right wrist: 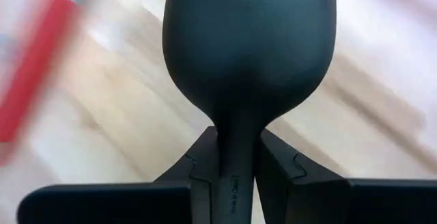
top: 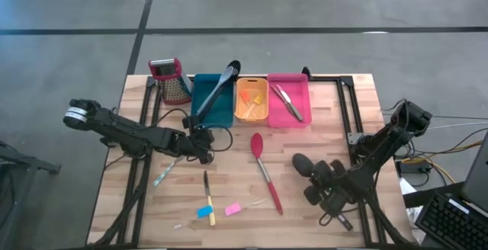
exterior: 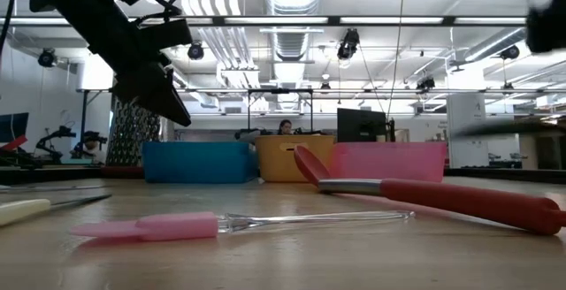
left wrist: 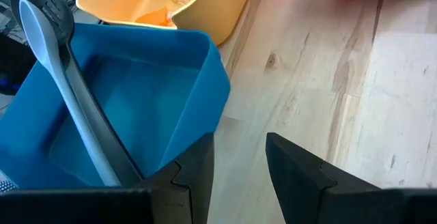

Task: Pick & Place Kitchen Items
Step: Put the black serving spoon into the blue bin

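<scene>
A black spoon [right wrist: 249, 53] fills the right wrist view, its neck pinched between the right gripper's [right wrist: 237, 157] fingers, bowl pointing ahead, toward the table's middle. The bins lie far-left of it: the teal bin [top: 213, 101] holds a grey-blue spoon [top: 219, 88], the orange bin [top: 252, 101] small pieces, the pink bin [top: 288, 99] metal tools. The left gripper [left wrist: 237, 162], fingers spread and empty, sits beside the teal bin.
</scene>
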Motion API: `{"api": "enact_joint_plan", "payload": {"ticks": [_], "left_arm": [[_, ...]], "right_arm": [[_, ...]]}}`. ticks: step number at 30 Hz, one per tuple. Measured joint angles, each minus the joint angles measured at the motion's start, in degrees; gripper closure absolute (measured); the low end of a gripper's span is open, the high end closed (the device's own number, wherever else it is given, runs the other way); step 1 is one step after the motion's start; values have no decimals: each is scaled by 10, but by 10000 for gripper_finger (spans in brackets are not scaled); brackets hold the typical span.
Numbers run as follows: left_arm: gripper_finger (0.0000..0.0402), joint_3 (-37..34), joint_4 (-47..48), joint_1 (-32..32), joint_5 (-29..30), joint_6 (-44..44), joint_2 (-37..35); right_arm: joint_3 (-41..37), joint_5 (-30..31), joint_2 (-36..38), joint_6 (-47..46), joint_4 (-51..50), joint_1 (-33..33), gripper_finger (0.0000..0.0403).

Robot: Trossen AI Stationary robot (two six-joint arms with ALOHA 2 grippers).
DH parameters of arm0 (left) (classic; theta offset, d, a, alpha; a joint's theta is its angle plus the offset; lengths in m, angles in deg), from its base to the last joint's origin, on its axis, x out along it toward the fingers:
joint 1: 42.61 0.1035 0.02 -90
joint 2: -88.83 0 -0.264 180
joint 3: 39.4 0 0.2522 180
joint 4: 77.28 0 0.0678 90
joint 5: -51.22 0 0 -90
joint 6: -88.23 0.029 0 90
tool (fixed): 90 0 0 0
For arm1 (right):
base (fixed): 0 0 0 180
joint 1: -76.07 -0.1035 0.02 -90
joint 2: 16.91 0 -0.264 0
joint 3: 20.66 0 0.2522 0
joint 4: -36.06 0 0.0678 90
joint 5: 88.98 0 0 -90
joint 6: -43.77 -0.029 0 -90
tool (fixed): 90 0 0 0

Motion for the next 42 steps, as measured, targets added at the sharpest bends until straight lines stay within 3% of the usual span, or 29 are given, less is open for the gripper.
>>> {"api": "enact_joint_plan", "payload": {"ticks": [14, 22, 28, 33, 38, 42], "left_arm": [[264, 0, -95, 0, 0, 28, 0], [264, 0, -244, 0, -24, 151, 0], [264, 0, -333, 0, -112, 242, 0], [264, 0, -380, 0, -130, 269, 0], [264, 0, -391, 1, -130, 270, 0], [264, 0, -397, 1, -142, 271, 0]], "right_arm": [[72, 368, 66, 283, 2, 0, 351], [35, 498, 81, 399, 83, 1, 351], [27, 532, 87, 407, 103, 10, 351], [36, 539, 89, 487, 183, 21, 351], [43, 507, 86, 703, 374, 28, 351], [42, 432, 86, 902, 550, 53, 351]]}}
